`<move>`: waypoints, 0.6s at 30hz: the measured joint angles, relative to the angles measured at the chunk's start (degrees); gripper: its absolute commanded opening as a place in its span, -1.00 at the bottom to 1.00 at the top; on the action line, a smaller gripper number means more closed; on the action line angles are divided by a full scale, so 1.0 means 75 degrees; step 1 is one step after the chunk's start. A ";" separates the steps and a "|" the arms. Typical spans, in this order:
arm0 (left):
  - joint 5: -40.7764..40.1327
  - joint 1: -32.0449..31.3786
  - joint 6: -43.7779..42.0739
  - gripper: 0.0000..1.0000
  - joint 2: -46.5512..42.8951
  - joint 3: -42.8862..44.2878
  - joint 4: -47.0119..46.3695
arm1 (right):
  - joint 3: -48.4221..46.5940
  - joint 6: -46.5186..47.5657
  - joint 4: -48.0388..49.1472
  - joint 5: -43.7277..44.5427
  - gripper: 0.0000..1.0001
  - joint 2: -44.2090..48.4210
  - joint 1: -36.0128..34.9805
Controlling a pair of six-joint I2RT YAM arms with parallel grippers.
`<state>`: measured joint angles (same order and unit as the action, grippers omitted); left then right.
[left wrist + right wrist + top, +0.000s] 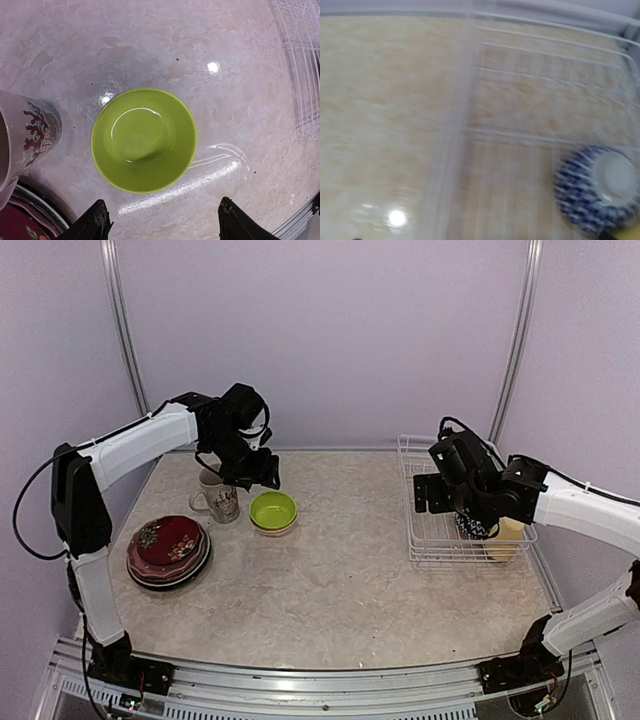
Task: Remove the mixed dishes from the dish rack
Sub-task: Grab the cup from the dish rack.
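The left gripper [162, 225] is spread wide over the lime-green ceramic bowl [143, 140], which rests ungripped near the beige patterned mug [30, 135]; a skewed lift could clip either. The right gripper [432, 495], spread and empty, hangs over the white wire dish rack [428, 536], whose blue-and-white patterned bowl [597, 187] might slip.

Lighting in the top view was even, soft and fairly bright, apparently from overhead, leaving only faint shadows on the table [340, 570]. The left wrist view was sharp on the lime-green bowl [143, 140] but showed white glare spots and a bright streak on the tabletop, with bending toward the edges. The right wrist view was smeared throughout, with the dish rack [545, 90] wires and blue-patterned bowl [595, 187] soft.
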<state>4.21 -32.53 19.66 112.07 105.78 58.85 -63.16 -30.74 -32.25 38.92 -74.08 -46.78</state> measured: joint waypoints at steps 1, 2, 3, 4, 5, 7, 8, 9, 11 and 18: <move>0.0009 -0.0102 -0.0052 0.43 -0.0213 -0.0061 -0.0093 | 0.0070 -0.0041 -0.0149 0.0032 0.99 0.0099 0.0105; 0.0012 -0.0210 -0.0090 0.43 -0.0425 -0.0140 -0.0181 | 0.0128 -0.0064 -0.0265 0.0061 1.00 0.0181 0.0213; 0.0009 -0.0289 -0.0122 0.43 -0.0595 -0.0207 -0.0251 | 0.0207 -0.0090 -0.0393 0.0076 0.99 0.0274 0.0370; 0.0006 -0.0402 -0.0166 0.43 -0.0825 -0.0329 -0.0373 | 0.0280 -0.0108 -0.0536 0.0082 0.99 0.0367 0.0560; 0.0003 -0.0478 -0.0204 0.43 -0.0968 -0.0408 -0.0446 | 0.0353 -0.0111 -0.0673 0.0076 1.00 0.0440 0.0778; 0.0003 -0.0624 -0.0262 0.44 -0.1291 -0.0589 -0.0615 | 0.0452 -0.0064 -0.0924 0.0009 1.00 0.0539 0.1271; 0.0006 -0.0656 -0.0271 0.45 -0.1402 -0.0644 -0.0676 | 0.0466 -0.0029 -0.1011 -0.0020 0.99 0.0560 0.1472; 0.0003 -0.0673 -0.0277 0.48 -0.1533 -0.0717 -0.0775 | 0.0466 0.0026 -0.1116 -0.0085 1.00 0.0565 0.1784; -0.0017 -0.0673 -0.0277 0.53 -0.1705 -0.0793 -0.0871 | 0.0466 0.0146 -0.1253 -0.0210 0.99 0.0557 0.2235; -0.0050 -0.0670 -0.0271 0.61 -0.2034 -0.0991 -0.1174 | 0.0361 0.0358 -0.1824 -0.0583 0.99 0.0096 0.3625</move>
<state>3.84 -37.56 17.63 96.82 98.35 50.04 -60.45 -28.05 -45.93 34.54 -73.36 -19.59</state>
